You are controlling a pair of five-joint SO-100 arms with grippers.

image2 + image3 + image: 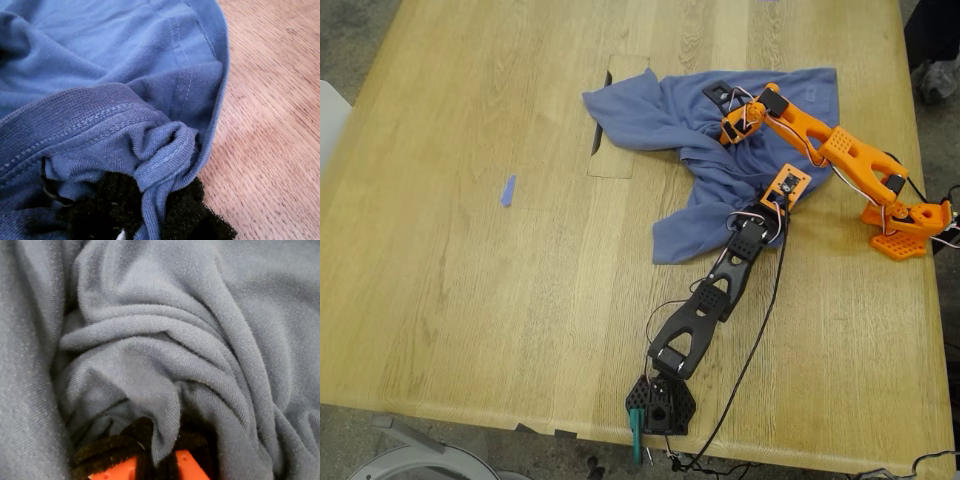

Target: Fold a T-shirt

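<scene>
The blue-purple T-shirt [650, 110] lies crumpled at the back right of the wooden table [470, 300] in the exterior view; its print is hidden. My first gripper [767, 203], on the black arm, is at the shirt's edge nearest the exterior view's right. In the first wrist view its black jaws [150, 205] are shut on a bunched stitched hem [165, 150], with bare wood beside it. My second gripper [727, 115], on the orange arm, is over the middle of the shirt. In the second wrist view it [155, 455] is shut on a fold of cloth [160, 405].
A scrap of blue tape [508, 190] lies on the table toward the exterior view's left. A rectangular inset panel [612, 150] sits partly under the shirt's sleeve. Cables [760, 330] trail beside the black arm. A shoe [940, 78] shows at the far right edge.
</scene>
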